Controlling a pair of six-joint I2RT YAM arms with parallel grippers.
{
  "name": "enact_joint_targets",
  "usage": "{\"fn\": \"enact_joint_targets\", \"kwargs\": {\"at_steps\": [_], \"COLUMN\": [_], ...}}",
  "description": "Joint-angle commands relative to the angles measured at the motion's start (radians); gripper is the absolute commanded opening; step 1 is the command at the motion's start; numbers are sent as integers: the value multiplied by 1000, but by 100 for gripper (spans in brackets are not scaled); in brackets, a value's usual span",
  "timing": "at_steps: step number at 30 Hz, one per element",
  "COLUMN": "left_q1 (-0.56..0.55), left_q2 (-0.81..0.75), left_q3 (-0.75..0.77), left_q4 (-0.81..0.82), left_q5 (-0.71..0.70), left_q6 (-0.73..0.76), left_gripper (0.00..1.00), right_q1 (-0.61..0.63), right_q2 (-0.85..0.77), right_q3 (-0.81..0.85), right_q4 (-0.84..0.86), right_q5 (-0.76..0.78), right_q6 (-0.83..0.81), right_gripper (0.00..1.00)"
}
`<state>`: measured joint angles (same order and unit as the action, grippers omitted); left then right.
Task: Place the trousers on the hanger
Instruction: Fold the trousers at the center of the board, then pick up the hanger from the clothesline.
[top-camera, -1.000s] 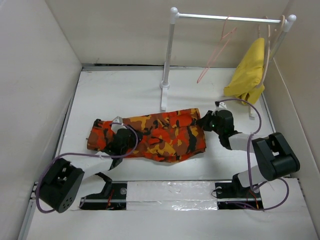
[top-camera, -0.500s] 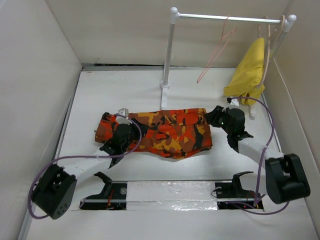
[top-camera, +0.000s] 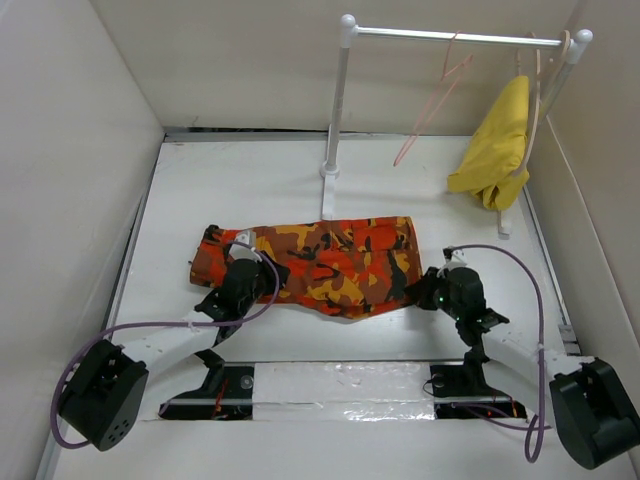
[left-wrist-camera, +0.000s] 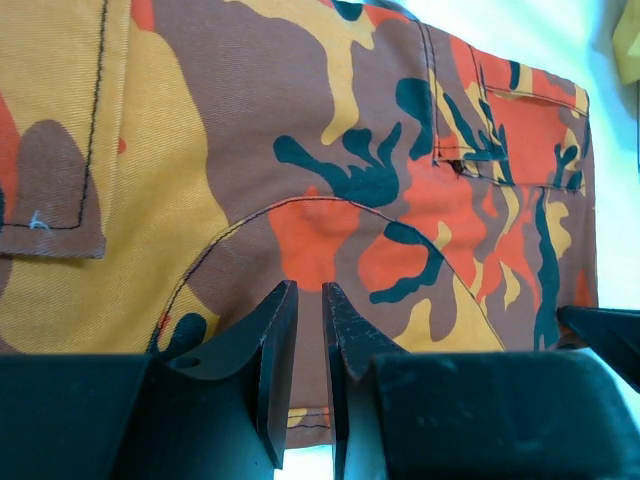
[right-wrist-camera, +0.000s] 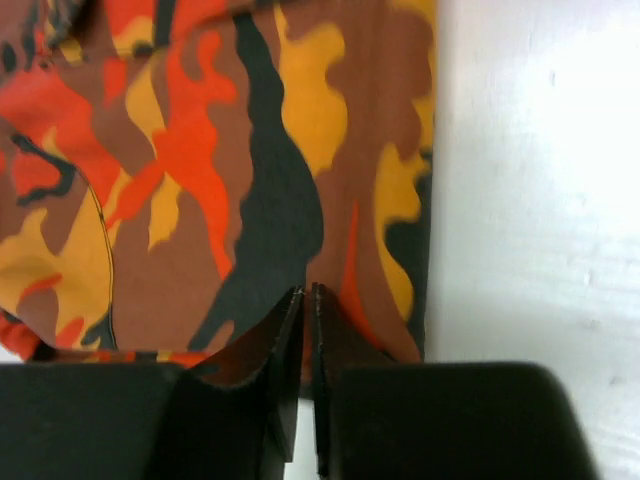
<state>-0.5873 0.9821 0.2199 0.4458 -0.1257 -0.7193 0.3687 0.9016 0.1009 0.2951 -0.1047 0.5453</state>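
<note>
Trousers (top-camera: 320, 265): spread flat, mid-table.
Left gripper (left-wrist-camera: 305, 300): just above the trousers, empty.
Right gripper (right-wrist-camera: 307, 300): shut but empty, at the right near edge.
Hanger (top-camera: 428, 120): on far rail (top-camera: 450, 37).

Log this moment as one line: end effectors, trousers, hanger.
left end effector: slightly open above trousers, empty | right end effector: shut but empty, at trousers' near edge | trousers: flat on table | hanger: on rail, bare

White table (top-camera: 250, 190) under soft, even light. Plain off-white panels enclose it: left wall (top-camera: 70, 150), back wall (top-camera: 240, 70), right wall (top-camera: 610, 150). White rail stand (top-camera: 340, 110) upright at back right, feet on table. Shiny taped strip (top-camera: 340, 385) along near edge.
</note>
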Motion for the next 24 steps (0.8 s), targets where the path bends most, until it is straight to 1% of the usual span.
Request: {"fn": "enact_joint_targets", "kwargs": {"at_steps": [1, 3, 5, 6, 7, 8, 9, 10, 11, 12, 13, 14, 15, 16, 17, 18, 19, 20, 21, 22, 23, 24], "left_q1": [1, 1, 1, 1, 1, 1, 1, 1, 1, 1, 1, 1, 1, 1, 1, 1, 1, 1, 1, 1, 1, 1], "left_q2": [-5, -5, -10, -20, -26, -33, -43, -45, -45, -34, -27, -20, -16, -20, -29, -57, -72, -86, -111, -120, -126, -131], "left_q3": [-1, 28, 59, 97, 113, 125, 136, 139, 141, 150, 156, 163, 165, 144, 125, 107, 92, 95, 98, 96, 92, 88], "left_q4": [45, 31, 7, 5, 11, 25, 75, 109, 157, 171, 169, 142, 136, 136, 155, 160, 159, 154, 143, 145, 152, 154], "left_q5": [32, 47, 63, 75, 107, 121, 158, 185, 189, 186, 181, 178, 179, 184, 189, 193, 205, 212, 218, 228, 233, 235], "left_q6": [26, 60, 75, 81, 86, 87, 92, 92, 93, 109, 119, 129, 138, 147, 152, 155, 159, 165, 170, 173, 173, 170], "left_gripper": [14, 14, 13, 12, 11, 10, 8, 6, 2, 0, 0, 0, 0, 0, 0, 0, 0, 0, 0, 0, 0, 0], "right_q1": [12, 21, 30, 39, 48, 49, 49, 49, 49, 49, 49, 49, 49, 49, 49, 49, 38, 27, 27, 9, 0, -20], "right_q2": [-59, -113, -219, -249, -277, -305, -302, -288, -233, -195, -156, -118, -46, -11, 26, 66, 148, 190, 230, 316, 360, 402], "right_q3": [2, 48, 100, 155, 189, 224, 262, 343, 394, 446, 553, 603, 650, 695, 788, 839, 890, 937, 1027, 1072, 1118, 1204], "right_q4": [-22, -112, -206, -220, -231, -241, -234, -228, -232, -235, -238, -244, -238, -226, -217, -217, -220, -220, -215, -217, -226, -231], "right_q5": [22, 37, 62, 97, 109, 144, 176, 189, 209, 211, 221, 270, 289, 299, 330, 350, 364, 373, 376, 378, 378, 370], "right_q6": [44, 25, 1, -20, -33, -50, -95, -117, -136, -189, -212, -220, -241, -263, -278, -304, -314, -323, -343, -347, -350, -355], "right_gripper": [16, 19, 25, 28, 34, 35, 36, 21, 7, 0, 0, 0, 0, 0, 0, 5, 26, 37, 46, 57, 62, 66]}}
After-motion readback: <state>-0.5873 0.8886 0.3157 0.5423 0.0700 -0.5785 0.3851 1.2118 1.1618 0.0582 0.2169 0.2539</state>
